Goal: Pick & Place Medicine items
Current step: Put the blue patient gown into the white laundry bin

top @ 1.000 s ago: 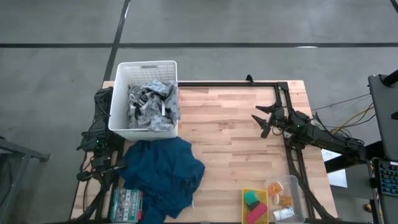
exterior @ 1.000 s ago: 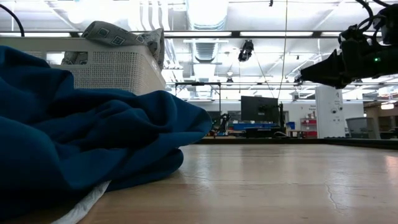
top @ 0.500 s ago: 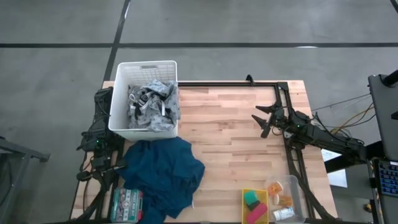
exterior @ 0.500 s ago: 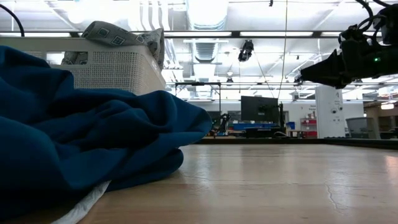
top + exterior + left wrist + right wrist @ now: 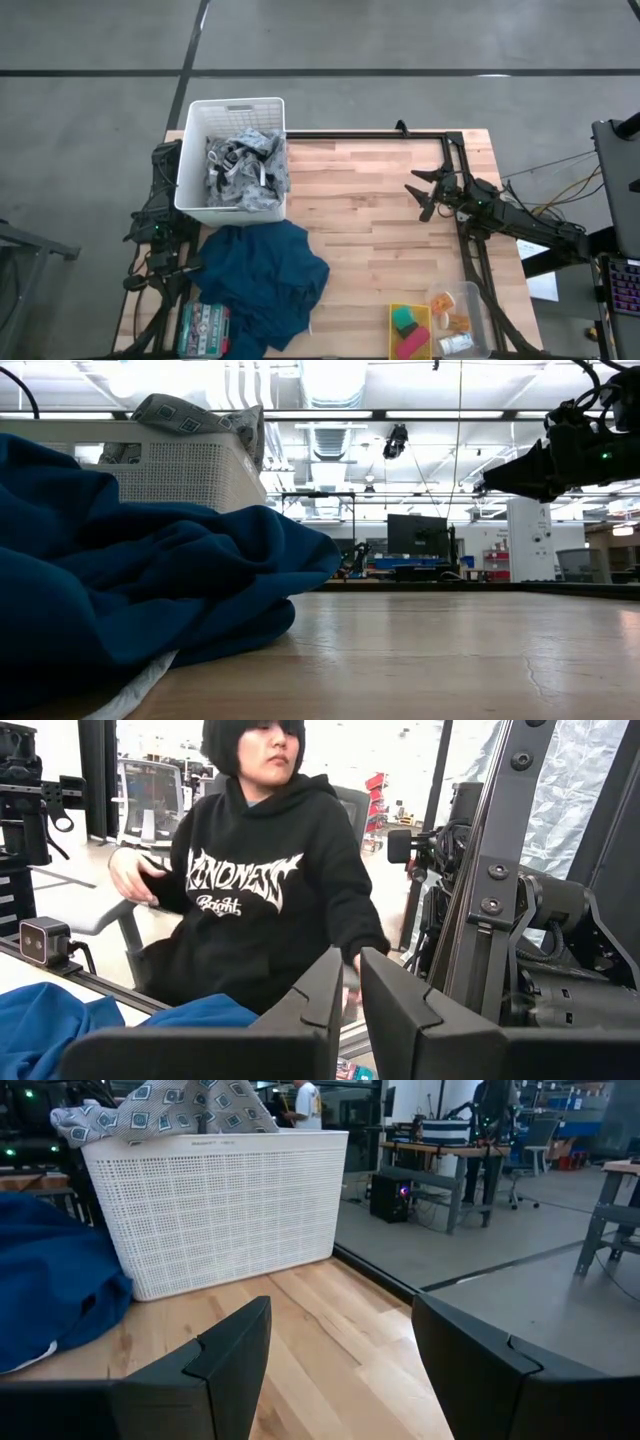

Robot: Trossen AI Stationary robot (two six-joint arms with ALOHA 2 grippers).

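Observation:
The medicine items lie in a clear bin (image 5: 468,318) at the table's near right corner: a small white carton (image 5: 455,344) and tiny orange pieces (image 5: 446,303). My right gripper (image 5: 420,197) hovers open above the table's right middle, well to the far side of the bin, and points toward the white basket (image 5: 215,1205); in the right wrist view (image 5: 340,1350) nothing lies between its fingers. The low view shows it high at the right (image 5: 490,482). My left arm (image 5: 158,215) waits folded at the table's left edge, its gripper (image 5: 347,995) shut on nothing.
A white basket (image 5: 233,155) of patterned cloth stands at the far left. A blue cloth (image 5: 262,275) lies heaped before it, beside a flat green-and-white box (image 5: 205,328). A yellow tray (image 5: 410,330) holds green and pink blocks. A person sits beyond the table (image 5: 260,880).

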